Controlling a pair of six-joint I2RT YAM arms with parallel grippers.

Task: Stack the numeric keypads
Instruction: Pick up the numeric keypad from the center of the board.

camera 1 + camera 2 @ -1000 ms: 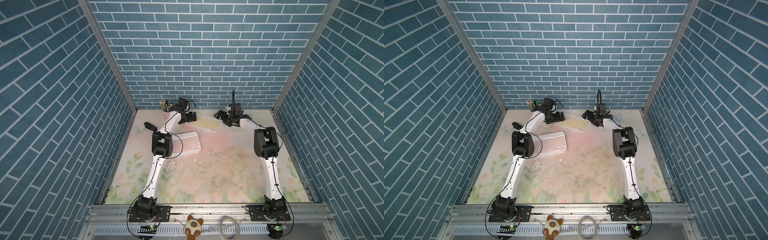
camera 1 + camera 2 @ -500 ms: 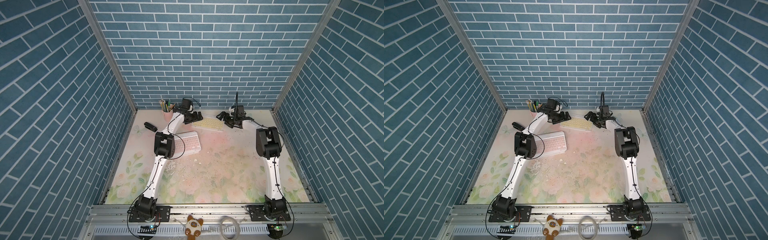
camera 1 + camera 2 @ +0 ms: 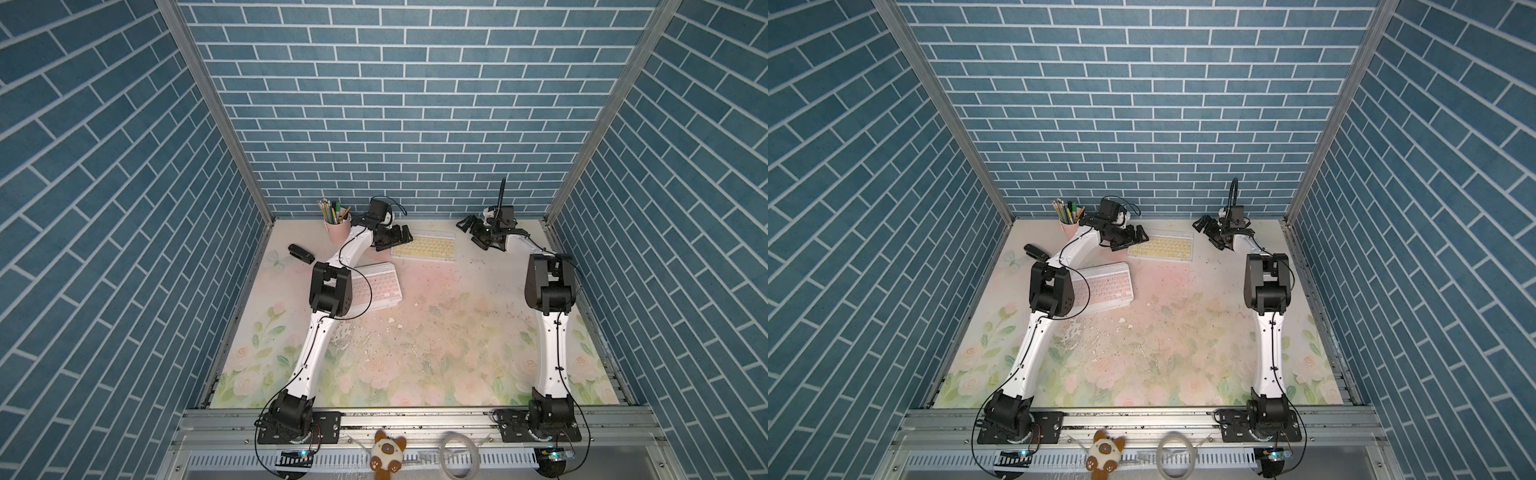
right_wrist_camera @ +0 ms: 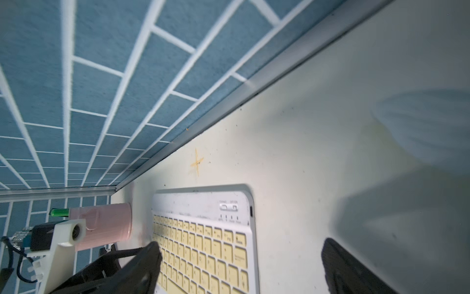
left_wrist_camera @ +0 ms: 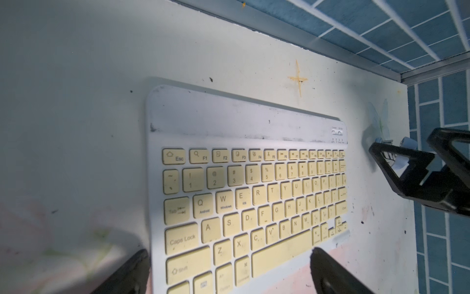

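Note:
A yellow-keyed keypad (image 3: 424, 247) (image 3: 1162, 246) lies flat near the back wall. A pink-keyed keypad (image 3: 376, 286) (image 3: 1104, 287) lies nearer, partly hidden under my left arm's elbow. My left gripper (image 3: 401, 237) (image 5: 229, 252) is open at the yellow keypad's (image 5: 249, 193) left end, with one finger on each side of that end. My right gripper (image 3: 471, 228) (image 4: 241, 254) is open and stands off the keypad's right end. In the right wrist view that end (image 4: 203, 244) shows between its fingertips, one over the keys and one over bare table.
A pink cup of pencils (image 3: 337, 228) stands at the back, just left of my left gripper. A black stapler (image 3: 301, 253) lies by the left wall. The back wall's rail runs close behind the yellow keypad. Crumbs and scuffs litter the middle of the floral mat (image 3: 415, 353).
My left gripper has moved right, still at the yellow keypad's left end, and the keypad has shifted right and straightened with it. My right gripper has drawn back to the right, away from the keypad's other end.

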